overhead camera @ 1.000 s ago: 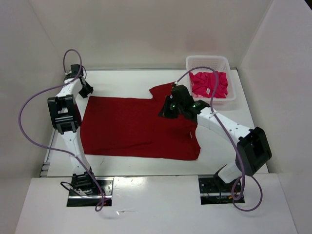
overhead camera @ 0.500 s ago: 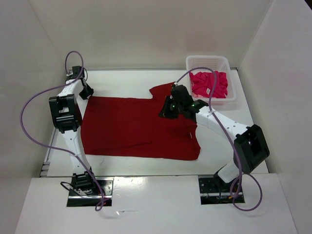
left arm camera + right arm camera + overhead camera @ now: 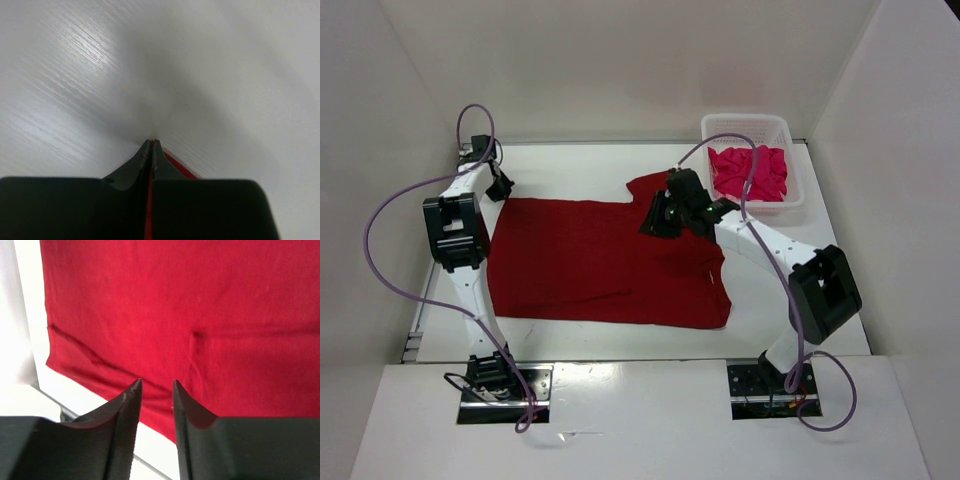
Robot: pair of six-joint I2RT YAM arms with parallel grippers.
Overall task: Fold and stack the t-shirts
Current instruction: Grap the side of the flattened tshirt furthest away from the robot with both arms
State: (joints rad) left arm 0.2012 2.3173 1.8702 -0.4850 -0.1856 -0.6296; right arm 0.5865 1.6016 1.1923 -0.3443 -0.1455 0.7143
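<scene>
Fingers of left gripper clamp the dark red t-shirt between them; right gripper stands parted over it.

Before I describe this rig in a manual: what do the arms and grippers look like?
Both arms are white tubes with boxy black joints: left arm, right arm. A purple cable loops along each. The left gripper and right gripper have black, pointed fingers; the right's inner edges look finely ridged.

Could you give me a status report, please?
Left gripper shut on dark red shirt, far-left corner. Right gripper open over it. Shirt flat, partly folded. Nothing blocking.
</scene>
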